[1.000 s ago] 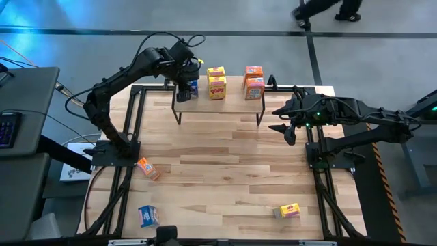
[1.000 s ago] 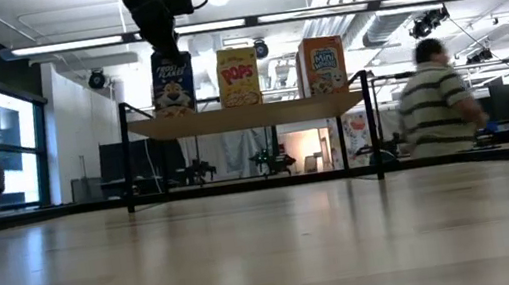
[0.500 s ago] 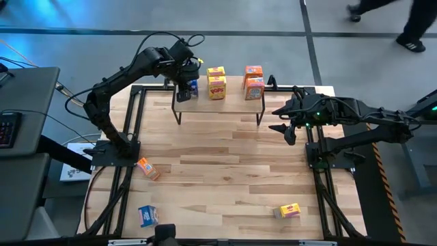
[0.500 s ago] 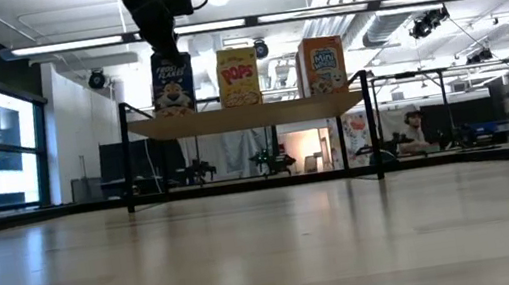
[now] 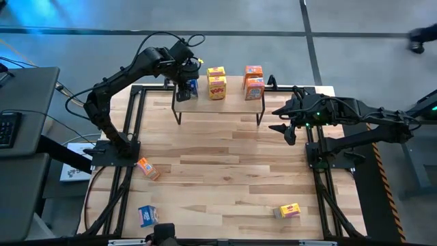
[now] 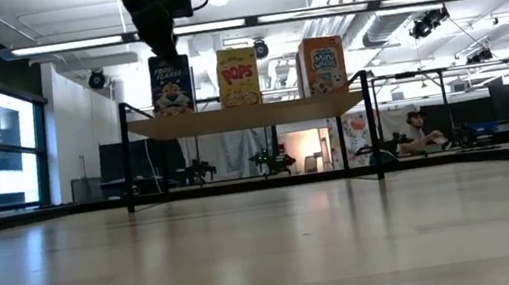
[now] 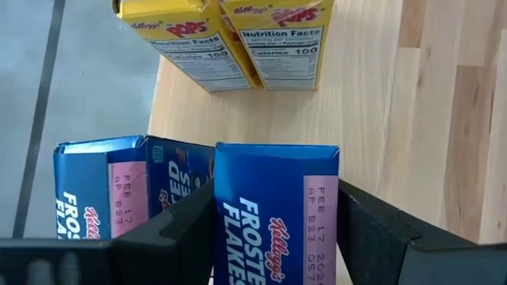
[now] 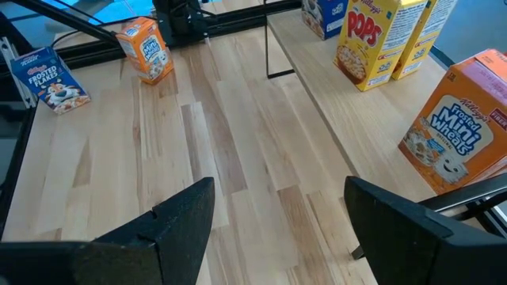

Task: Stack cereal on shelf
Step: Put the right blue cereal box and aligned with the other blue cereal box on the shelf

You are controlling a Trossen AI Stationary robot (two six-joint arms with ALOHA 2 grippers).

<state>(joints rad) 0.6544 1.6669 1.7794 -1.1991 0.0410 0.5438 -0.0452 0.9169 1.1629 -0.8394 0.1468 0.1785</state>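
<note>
On the near table lie a small blue cardboard cereal box (image 5: pixel 148 215), a yellow one (image 5: pixel 290 210) and an orange-red one (image 5: pixel 146 168). Mid-table, the right gripper (image 5: pixel 283 128) hovers, fingers spread, empty. Farther back, the left gripper (image 5: pixel 184 89) releases a blue Frosted Flakes box (image 7: pixel 273 214) on the light wooden black-legged shelf (image 5: pixel 235 100)

Three blue cereal boxes (image 7: pixel 273 214), three yellow (image 5: pixel 217 87), three orange-red (image 5: pixel 255 88), one shelf (image 5: pixel 218 104).
</note>
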